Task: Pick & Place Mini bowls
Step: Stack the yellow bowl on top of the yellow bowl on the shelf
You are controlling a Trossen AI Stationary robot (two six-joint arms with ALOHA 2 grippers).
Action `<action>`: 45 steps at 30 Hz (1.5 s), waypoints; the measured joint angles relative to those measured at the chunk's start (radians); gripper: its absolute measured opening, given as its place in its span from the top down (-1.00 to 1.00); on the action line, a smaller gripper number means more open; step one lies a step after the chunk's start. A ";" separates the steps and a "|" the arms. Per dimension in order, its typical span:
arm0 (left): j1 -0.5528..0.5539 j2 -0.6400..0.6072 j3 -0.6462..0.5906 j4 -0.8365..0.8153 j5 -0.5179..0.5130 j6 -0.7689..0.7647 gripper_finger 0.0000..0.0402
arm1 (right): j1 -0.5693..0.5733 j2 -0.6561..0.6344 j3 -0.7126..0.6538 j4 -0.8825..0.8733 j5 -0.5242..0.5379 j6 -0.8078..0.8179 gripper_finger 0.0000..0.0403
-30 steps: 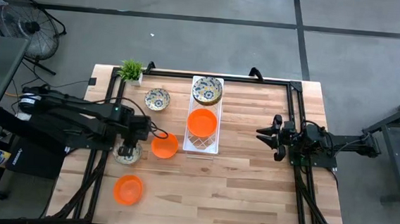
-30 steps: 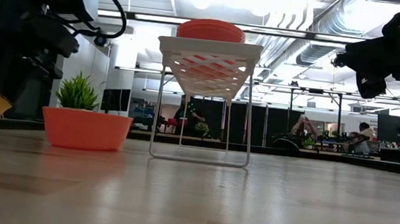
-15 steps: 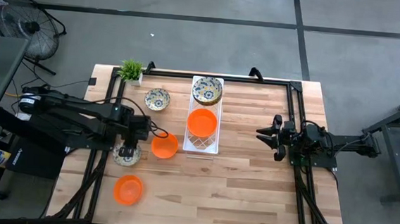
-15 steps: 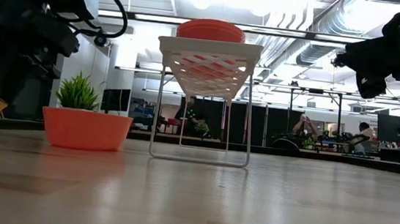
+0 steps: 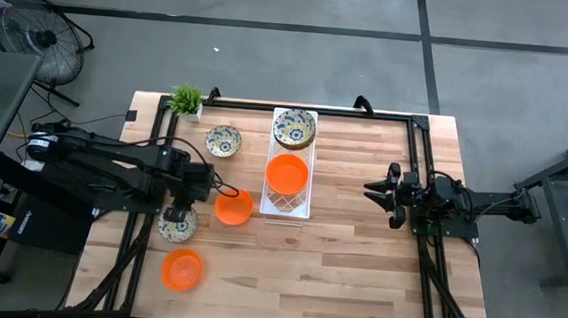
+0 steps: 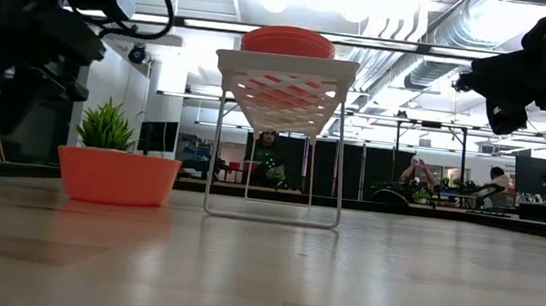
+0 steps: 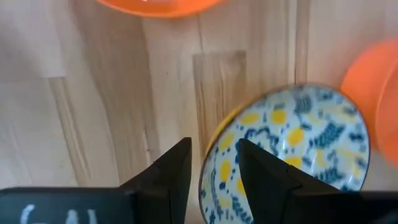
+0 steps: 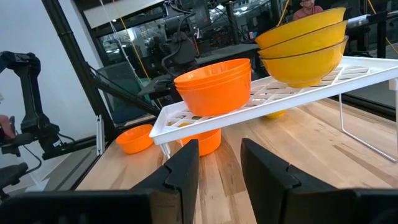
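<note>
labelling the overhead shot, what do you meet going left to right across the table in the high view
plant → floral bowl in the left gripper's jaws → orange bowl → white rack → right gripper

Grey concrete floor (image 5: 271,63) (dark seams crossing it), a floor fan (image 5: 34,33) beside the table.

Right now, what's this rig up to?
It is sorting mini bowls onto a white rack. The left gripper has its fingers astride the rim of a floral bowl near the table's left side, beside an orange bowl. The rack already holds a stack of orange bowls and a stack of floral bowls. The right gripper waits open, empty, at the right.
</note>
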 joint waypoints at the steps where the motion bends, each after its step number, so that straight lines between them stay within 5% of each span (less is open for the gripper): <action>1: -0.009 0.000 0.000 -0.005 0.002 0.024 0.36 | 0.000 0.000 0.000 0.000 0.000 0.000 0.47; 11: -0.054 0.018 0.000 -0.027 -0.099 0.121 0.36 | 0.000 0.000 0.000 0.000 0.000 0.000 0.47; 31: -0.068 0.096 0.000 -0.017 -0.081 0.146 0.37 | 0.000 0.000 0.000 -0.001 0.000 0.000 0.47; 41: -0.068 0.095 0.000 -0.017 -0.068 0.138 0.91 | 0.000 0.000 0.000 -0.002 0.000 0.000 0.47; 45: -0.067 0.095 0.001 -0.018 -0.059 0.131 0.93 | 0.000 0.000 0.000 -0.002 0.000 0.000 0.47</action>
